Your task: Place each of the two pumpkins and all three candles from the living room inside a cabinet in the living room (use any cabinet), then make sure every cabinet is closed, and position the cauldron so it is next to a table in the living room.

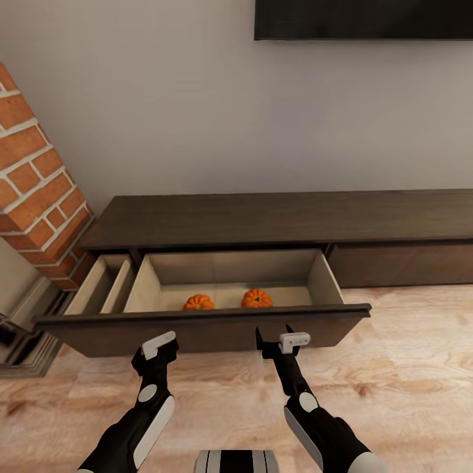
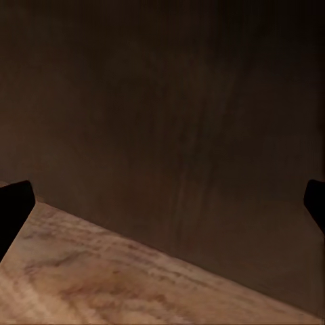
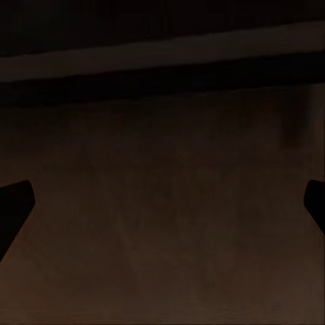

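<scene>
The long dark-brown cabinet point(image 1: 276, 217) stands against the wall with its left drawer point(image 1: 197, 332) pulled out. Two orange pumpkins point(image 1: 198, 302) point(image 1: 256, 298) sit side by side in the drawer's wide pale compartment, near its front panel. My left gripper point(image 1: 156, 348) is open, low in front of that panel; the left wrist view has its dark fingertips point(image 2: 13, 210) wide apart before the brown wood. My right gripper point(image 1: 276, 340) is open too, close against the panel below the right pumpkin, its fingertips point(image 3: 13, 206) spread. The candles and the cauldron are out of view.
A red brick fireplace point(image 1: 33, 190) juts out at the left, right beside the open drawer. The cabinet's right drawer point(image 1: 401, 263) is shut. A dark screen point(image 1: 361, 20) hangs on the wall above. Light wood floor point(image 1: 407, 368) spreads to the right.
</scene>
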